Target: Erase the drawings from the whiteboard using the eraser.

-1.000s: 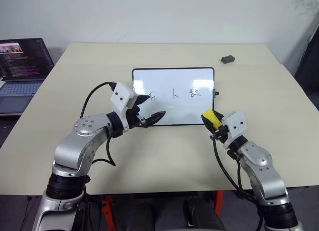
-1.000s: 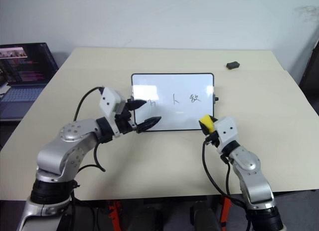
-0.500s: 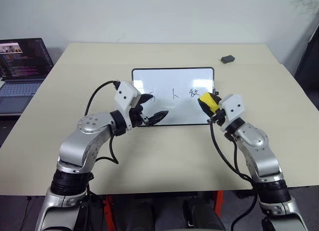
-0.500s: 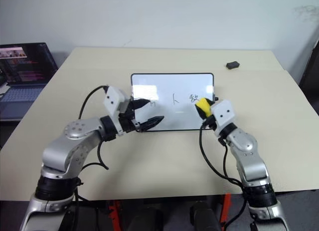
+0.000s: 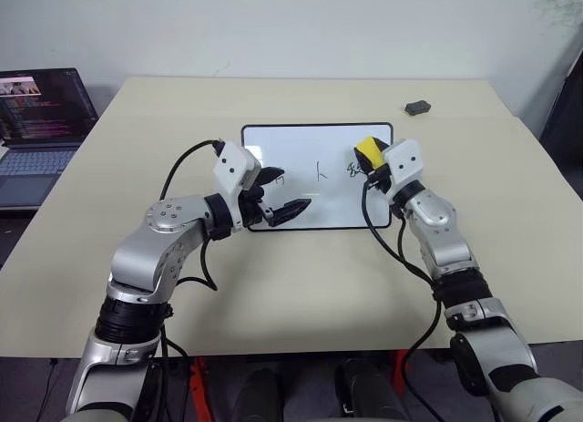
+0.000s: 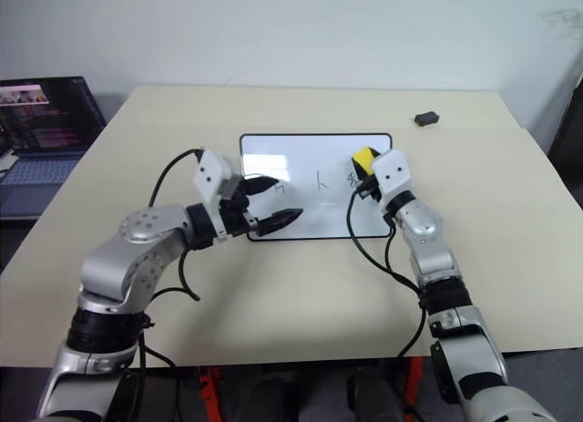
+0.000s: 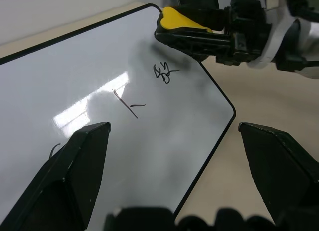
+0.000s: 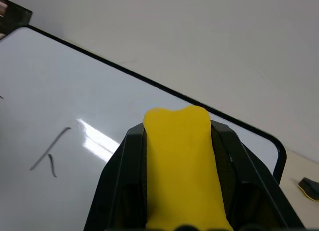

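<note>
Spongy yellow eraser point(image 8: 182, 166) — glossy whiteboard point(image 5: 310, 139)

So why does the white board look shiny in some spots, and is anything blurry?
In the left wrist view the whiteboard mirrors a bright light patch beside the middle of the drawings; the right wrist view shows a similar glint, and there the eraser, very close to the camera, looks soft. In the left eye view the board reflects pale window-like shapes.

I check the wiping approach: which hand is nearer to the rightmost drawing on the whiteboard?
Right. The right hand, shut on the eraser, hovers right beside the rightmost drawing. The left hand is open over the whiteboard's opposite, left part.
</note>
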You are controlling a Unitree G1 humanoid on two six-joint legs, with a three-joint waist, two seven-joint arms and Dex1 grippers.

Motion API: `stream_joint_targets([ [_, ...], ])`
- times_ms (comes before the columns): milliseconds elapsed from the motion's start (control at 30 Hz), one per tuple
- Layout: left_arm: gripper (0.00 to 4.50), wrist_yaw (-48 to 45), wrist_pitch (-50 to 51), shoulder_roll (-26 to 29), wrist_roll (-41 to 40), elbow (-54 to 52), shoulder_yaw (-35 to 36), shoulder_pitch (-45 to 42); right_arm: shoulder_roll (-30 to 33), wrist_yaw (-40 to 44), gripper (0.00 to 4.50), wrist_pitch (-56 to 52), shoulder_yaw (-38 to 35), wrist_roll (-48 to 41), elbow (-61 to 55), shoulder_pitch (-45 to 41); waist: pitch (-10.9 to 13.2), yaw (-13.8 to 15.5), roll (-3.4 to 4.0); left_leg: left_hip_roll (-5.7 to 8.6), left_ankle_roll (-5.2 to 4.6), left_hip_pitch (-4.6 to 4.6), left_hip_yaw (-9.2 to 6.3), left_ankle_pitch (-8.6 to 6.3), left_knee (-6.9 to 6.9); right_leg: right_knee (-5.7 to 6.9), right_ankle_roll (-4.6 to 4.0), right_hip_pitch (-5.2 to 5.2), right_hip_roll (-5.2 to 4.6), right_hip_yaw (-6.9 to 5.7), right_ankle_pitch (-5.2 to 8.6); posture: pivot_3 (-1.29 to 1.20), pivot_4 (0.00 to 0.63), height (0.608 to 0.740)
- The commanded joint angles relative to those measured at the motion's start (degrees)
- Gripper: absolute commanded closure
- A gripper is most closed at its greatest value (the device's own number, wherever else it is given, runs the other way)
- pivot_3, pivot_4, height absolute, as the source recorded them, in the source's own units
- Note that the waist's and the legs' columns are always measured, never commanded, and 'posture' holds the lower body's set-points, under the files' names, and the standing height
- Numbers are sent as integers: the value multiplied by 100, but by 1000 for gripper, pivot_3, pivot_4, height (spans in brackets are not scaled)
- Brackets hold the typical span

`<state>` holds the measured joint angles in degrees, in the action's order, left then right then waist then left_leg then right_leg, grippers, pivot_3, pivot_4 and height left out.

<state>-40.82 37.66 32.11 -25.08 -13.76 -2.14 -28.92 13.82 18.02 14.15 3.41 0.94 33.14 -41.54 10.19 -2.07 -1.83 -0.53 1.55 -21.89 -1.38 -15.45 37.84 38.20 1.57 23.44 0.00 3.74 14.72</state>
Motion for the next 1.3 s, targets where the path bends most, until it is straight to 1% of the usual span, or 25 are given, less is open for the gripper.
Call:
stream_joint_targets([
  [33, 0, -29, 37, 117, -30, -269, 120, 52, -41, -80, 3191, 471, -56, 86, 807, -159, 0, -13, 0, 0, 0, 0, -1, 0, 0, 0, 0, 0, 0, -1, 0, 0, 150, 740],
  [133, 0, -16, 59, 164, -39, -308, 162, 80, -99, 105, 3192, 561, 78, 115, 1112, -22, -1, -38, -1, 0, 0, 3, -1, 0, 1, 4, 0, -2, -1, 0, -1, 0, 150, 740],
  [267, 0, 3, 84, 216, -62, -345, 221, 102, -170, 454, 3192, 322, 263, 133, 1062, 393, -8, -74, -13, 1, 0, 29, 0, 0, 7, 24, 0, -20, -1, 2, -1, 0, 150, 740],
  [400, 0, 5, 60, 265, -47, -306, 253, 138, -99, 812, 3192, 119, 544, 274, 709, 797, -14, -126, -19, 4, 0, 82, 8, 0, 7, 48, 1, -57, 0, 14, 2, 0, 150, 740],
  [433, 0, 2, 54, 270, -45, -297, 258, 138, -92, 815, 3192, 79, 528, 251, 608, 829, -13, -152, -18, 3, 0, 108, 8, 0, 6, 46, 1, -83, 3, 14, 4, 0, 150, 740],
  [467, 0, 0, 53, 272, -46, -291, 264, 138, -87, 823, 3192, 36, 506, 216, 503, 846, -13, -169, -18, -1, 0, 133, 9, 0, 6, 42, 23, -108, 8, 16, 22, 0, 150, 740],
  [533, 0, -6, 31, 271, -33, -267, 277, 152, -74, 797, 3192, 41, 454, 172, 221, 830, -13, -180, -18, -1, 0, 155, 12, 2, 6, 45, 26, -124, 12, 21, 23, 0, 150, 740],
  [600, 0, -25, 2, 284, -17, -221, 290, 167, -79, 828, 3192, 24, 383, 59, -257, 765, -10, -180, -16, 0, -1, 157, 12, 4, 7, 52, 25, -123, 20, 24, 22, 0, 150, 740],
  [667, 0, -57, -30, 308, 1, -189, 291, 184, -99, 842, 3192, -63, 284, -90, -723, 711, -6, -178, -11, -2, 0, 151, 12, 4, 7, 53, 25, -115, 36, 26, 23, 0, 150, 740],
  [767, 0, -95, -122, 378, 80, -99, 292, 210, -131, 759, 3192, -172, 104, -277, -1150, 550, -6, -173, -11, -5, 2, 97, 9, 1, 4, 54, 20, -64, 38, 23, 26, 0, 150, 740],
  [800, 0, -97, -132, 392, 88, -83, 305, 216, -139, 698, 3192, -199, 51, -293, -1180, 469, -6, -171, -11, -4, 4, 77, 11, 1, 4, 62, -7, -39, 36, 25, 9, 0, 150, 740],
  [967, 0, -118, -178, 437, 100, -104, 347, 316, -66, 167, 3192, -263, -13, 83, -528, -40, -6, -146, -11, -7, 11, -14, 7, -3, 3, 65, -11, 53, 6, 15, 7, 0, 150, 740],
  [1100, 0, -72, -176, 398, 111, -203, 326, 389, 16, 180, 3192, -489, 96, 245, -138, 24, -6, -109, -11, -6, 11, -26, 8, -4, 2, 63, -11, 61, 3, 16, 7, 0, 150, 740],
  [1233, 0, -51, -163, 377, 97, -279, 327, 450, 135, 391, 3192, -933, 208, 335, -399, 469, -9, -104, -16, 0, 10, -24, 10, -4, 8, 65, -10, 56, -1, 17, 7, 0, 150, 740],
  [1300, 0, -54, -170, 374, 102, -274, 327, 447, 175, 450, 3192, -1216, 239, 334, -556, 675, -9, -111, -16, 2, 10, 1, 9, -4, 10, 65, -9, 31, -1, 16, 7, 0, 150, 740],
])
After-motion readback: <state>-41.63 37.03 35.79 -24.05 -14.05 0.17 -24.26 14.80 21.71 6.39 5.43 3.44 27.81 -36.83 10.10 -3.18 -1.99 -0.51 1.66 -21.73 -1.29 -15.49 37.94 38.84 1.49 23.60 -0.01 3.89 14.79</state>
